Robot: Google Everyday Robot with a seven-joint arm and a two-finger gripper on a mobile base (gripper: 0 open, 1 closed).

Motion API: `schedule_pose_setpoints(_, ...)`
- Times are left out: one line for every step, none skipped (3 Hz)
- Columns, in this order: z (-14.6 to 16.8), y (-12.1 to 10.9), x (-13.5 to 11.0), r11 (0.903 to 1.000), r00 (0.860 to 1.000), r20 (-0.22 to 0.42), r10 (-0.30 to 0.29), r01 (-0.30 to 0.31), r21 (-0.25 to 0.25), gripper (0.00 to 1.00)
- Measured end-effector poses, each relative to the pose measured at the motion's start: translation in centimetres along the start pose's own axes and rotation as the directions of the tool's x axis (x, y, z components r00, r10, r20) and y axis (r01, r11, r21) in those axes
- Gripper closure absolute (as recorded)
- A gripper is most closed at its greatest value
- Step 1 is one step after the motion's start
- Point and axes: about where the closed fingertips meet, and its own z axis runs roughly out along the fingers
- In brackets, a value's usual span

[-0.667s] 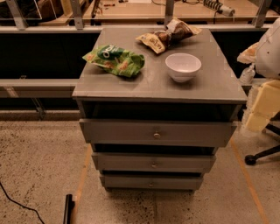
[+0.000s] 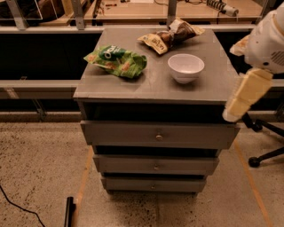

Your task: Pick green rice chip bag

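Observation:
The green rice chip bag (image 2: 117, 60) lies crinkled on the left part of the grey drawer cabinet's top (image 2: 151, 86), with its dark green logo facing up. My gripper (image 2: 243, 98) hangs at the right edge of the view, just off the cabinet's front right corner, below the white arm. It is well to the right of the bag, apart from it, and holds nothing that I can see.
A white bowl (image 2: 186, 67) stands on the right part of the top. A brown and yellow snack bag (image 2: 169, 36) lies at the back. A wooden bench (image 2: 177, 11) runs behind. An office chair base (image 2: 262, 155) is on the floor at right.
My arm and gripper have moved a little left, closer to the cabinet's front right corner. The bags and bowl have not moved.

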Motion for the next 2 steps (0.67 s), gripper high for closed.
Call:
schedule_pose_setpoints(4.0,-4.8,-4.1,0.999,0.988,0.149,0.043,-0.044,0.001,0.0)
schedule_pose_setpoints(7.5,-8.2,-8.7,0.9984,0.971,0.232,0.055,-0.057,0.002,0.0)
